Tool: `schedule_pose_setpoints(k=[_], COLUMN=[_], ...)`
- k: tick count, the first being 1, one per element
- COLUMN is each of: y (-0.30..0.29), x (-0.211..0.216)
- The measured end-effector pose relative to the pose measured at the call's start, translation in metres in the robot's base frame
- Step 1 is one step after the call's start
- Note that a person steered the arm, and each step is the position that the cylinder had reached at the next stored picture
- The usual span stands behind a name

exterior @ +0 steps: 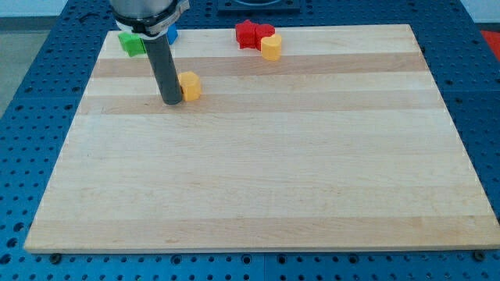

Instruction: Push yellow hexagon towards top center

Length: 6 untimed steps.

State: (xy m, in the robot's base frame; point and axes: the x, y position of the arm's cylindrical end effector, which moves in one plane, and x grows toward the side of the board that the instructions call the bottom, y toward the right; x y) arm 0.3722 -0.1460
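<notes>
Camera view: my tip (172, 101) touching yellow hexagon (190, 85).

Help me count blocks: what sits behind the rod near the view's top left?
A green block shows left of the rod, and a blue block peeks out right. The arm covers their remaining parts.

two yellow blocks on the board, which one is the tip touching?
The yellow hexagon block beside my tip, on its right in the view. The other yellow block sits near the view's top against the red blocks.
</notes>
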Motion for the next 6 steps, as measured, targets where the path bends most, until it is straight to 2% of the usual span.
schedule_pose_setpoints(k=[6], y=[0.047], x=[-0.046])
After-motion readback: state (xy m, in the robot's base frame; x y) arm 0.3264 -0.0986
